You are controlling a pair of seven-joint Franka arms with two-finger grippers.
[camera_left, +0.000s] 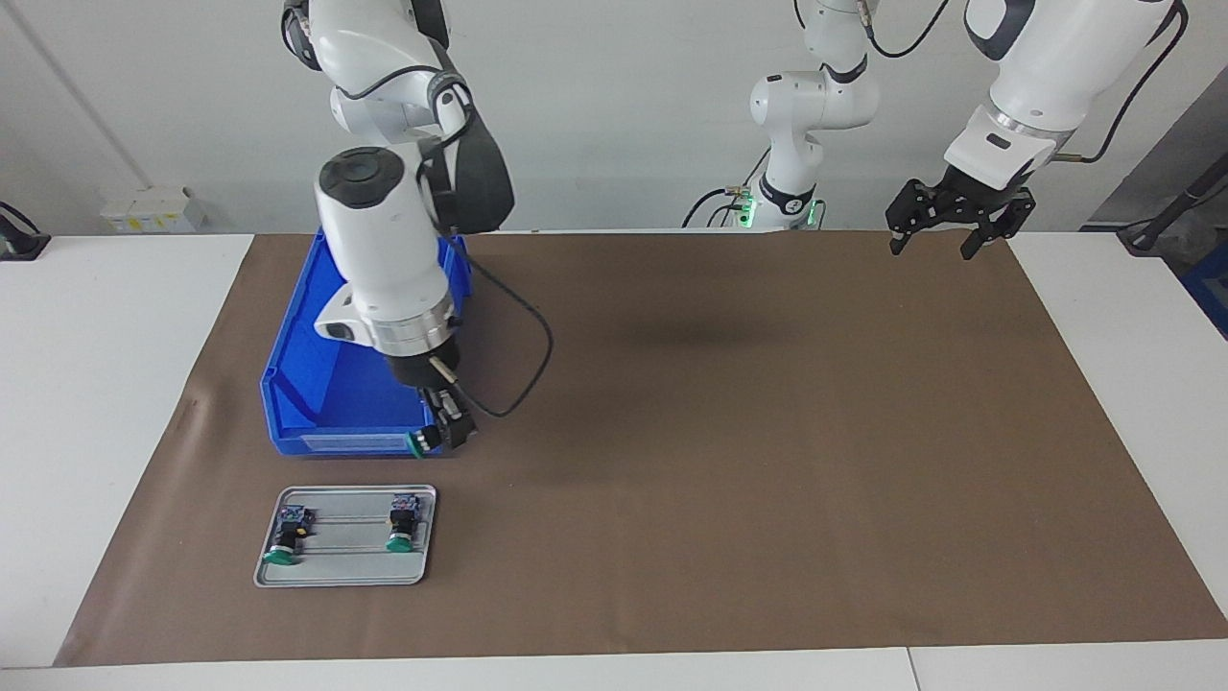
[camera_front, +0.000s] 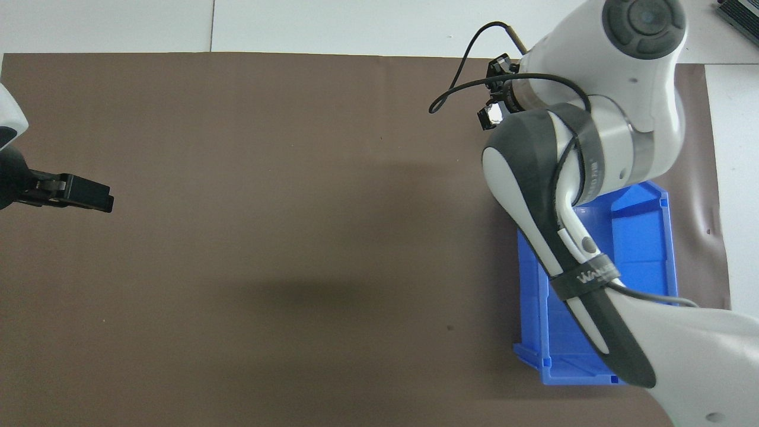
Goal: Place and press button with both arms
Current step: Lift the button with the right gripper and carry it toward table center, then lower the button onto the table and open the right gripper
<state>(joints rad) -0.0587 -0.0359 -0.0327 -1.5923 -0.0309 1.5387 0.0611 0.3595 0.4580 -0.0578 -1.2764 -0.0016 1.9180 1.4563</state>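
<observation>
The right gripper (camera_left: pixel 443 434) is clenching its fingers on the button (camera_left: pixel 422 441) (green cap outward), over the brown mat, near the tray (camera_left: pixel 350 568) carrying two more. The left gripper (camera_left: pixel 945 242) is waiting over the desk (camera_left: pixel 767 432), fingers released.

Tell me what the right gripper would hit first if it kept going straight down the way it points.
Probably the brown mat beside the blue bin's front corner; the right gripper, shut on a green-capped button, points down there, short of the tray. Depth is uncertain.
</observation>
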